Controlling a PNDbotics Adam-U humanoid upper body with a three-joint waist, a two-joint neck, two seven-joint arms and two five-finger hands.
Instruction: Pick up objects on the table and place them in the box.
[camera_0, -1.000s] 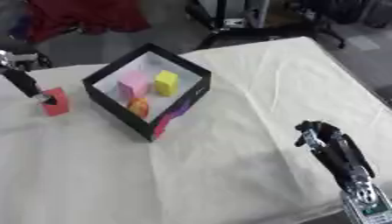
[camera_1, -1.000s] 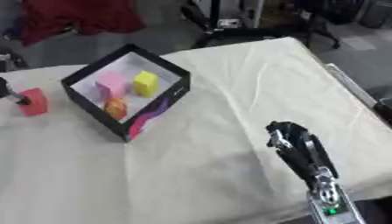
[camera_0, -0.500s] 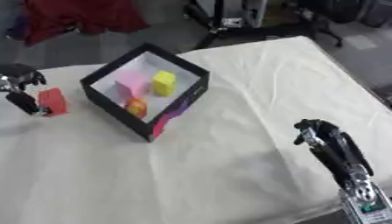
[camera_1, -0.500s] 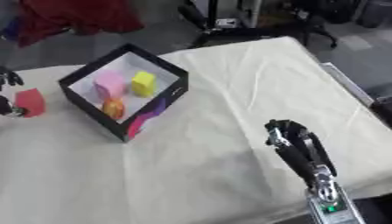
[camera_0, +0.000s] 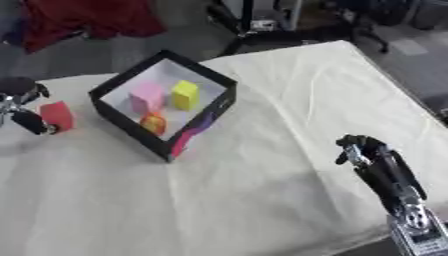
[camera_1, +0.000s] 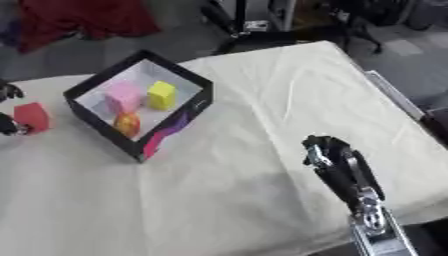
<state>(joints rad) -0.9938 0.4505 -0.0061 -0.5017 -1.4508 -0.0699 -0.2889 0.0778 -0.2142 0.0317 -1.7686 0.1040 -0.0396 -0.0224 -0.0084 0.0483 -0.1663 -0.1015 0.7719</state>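
Observation:
A black open box (camera_0: 206, 118) stands tilted at the upper left of the cloth-covered table (camera_0: 289, 90). A pink block (camera_0: 146, 96), a yellow block (camera_0: 185, 94) and a small orange thing (camera_0: 153, 122) lie inside it. Left of the box, a red block (camera_0: 58, 115) sits on the cloth. My left hand (camera_0: 26, 118) is against the block's left side and is mostly cut off by the view's edge. My right hand (camera_0: 367, 151) hovers at the lower right with its fingers curled on nothing.
The table's right edge (camera_1: 398, 100) runs diagonally beside my right arm. Beyond the far edge are a red cloth (camera_0: 83, 17) and chair legs (camera_0: 262, 35) on the floor. Bare cloth lies between the box and my right hand.
My left hand has come down beside the red block, which has stayed about where it was. The right hand has not moved.

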